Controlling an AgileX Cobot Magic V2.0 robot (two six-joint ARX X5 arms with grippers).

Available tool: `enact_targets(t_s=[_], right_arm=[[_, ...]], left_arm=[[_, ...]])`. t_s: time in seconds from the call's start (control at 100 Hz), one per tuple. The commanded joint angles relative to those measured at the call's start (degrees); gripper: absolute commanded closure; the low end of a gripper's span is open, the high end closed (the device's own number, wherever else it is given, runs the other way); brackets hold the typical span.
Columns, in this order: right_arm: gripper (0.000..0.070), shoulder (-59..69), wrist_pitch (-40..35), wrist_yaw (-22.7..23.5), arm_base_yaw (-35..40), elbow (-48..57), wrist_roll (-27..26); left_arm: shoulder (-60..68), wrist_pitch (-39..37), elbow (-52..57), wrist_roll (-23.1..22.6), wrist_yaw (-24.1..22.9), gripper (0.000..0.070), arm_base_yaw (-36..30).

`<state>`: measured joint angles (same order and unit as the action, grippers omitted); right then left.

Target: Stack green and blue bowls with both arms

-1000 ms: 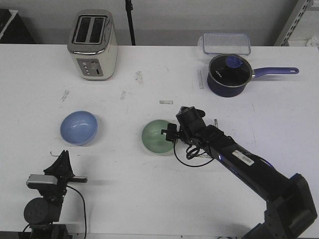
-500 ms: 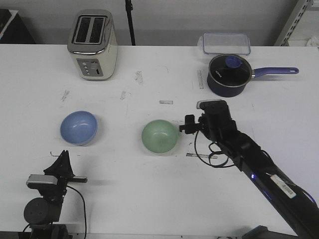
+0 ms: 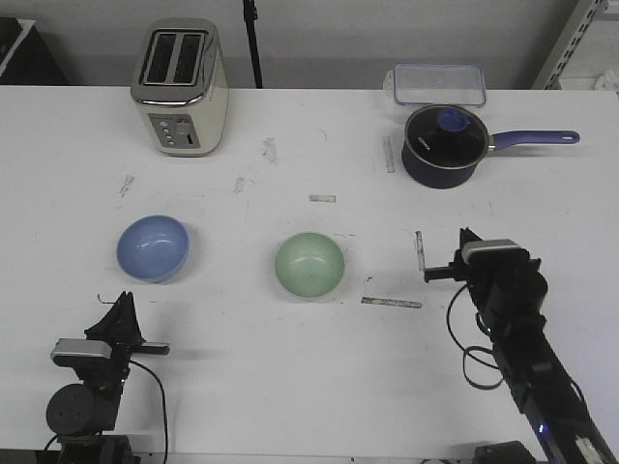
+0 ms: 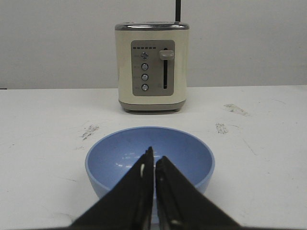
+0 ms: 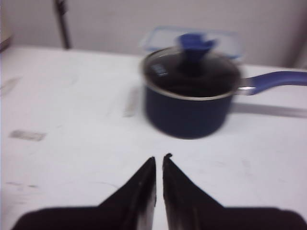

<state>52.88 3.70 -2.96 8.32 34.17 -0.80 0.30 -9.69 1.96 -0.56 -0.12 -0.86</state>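
In the front view the blue bowl (image 3: 153, 247) sits at centre left and the green bowl (image 3: 309, 266) at mid-frame, well apart, each upright and empty; the right gripper (image 3: 423, 254) is right of the green bowl, touching nothing. The left wrist view shows the left gripper (image 4: 154, 165) pinched nearly closed and empty, the blue bowl just beyond it. In the right wrist view, the right gripper's tips nearly meet, facing the saucepan (image 5: 192, 91). Both bowls look light, rigid and glossy, probably slippery; pinching the rim seems best.
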Motion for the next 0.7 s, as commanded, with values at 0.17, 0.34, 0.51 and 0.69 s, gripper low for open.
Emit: enact_targets(t_s=[0.17, 0.34, 0.51, 0.69], right_arm=[[0.0688, -14.0, -1.1, 0.6, -3.3, -9.6, 0.8], [0.0688, -25.4, -5.5, 0.6, -3.3, -13.0, 0.6], [0.0688, -35.8, -12.9, 0.5, -3.3, -13.0, 0.6], [0.0688, -42.4, -15.0, 0.5, -3.2, -13.0, 0.7]], left_arm=[[-0.1, -0.7, -1.3, -0.3, -0.1, 0.0699, 0.0], [-0.1, -0.7, -1.3, -0.3, -0.1, 0.0699, 0.0], [-0.1, -0.7, -1.3, -0.3, -0.1, 0.0699, 0.0], [-0.1, -0.7, -1.3, -0.3, -0.1, 0.0699, 0.0]])
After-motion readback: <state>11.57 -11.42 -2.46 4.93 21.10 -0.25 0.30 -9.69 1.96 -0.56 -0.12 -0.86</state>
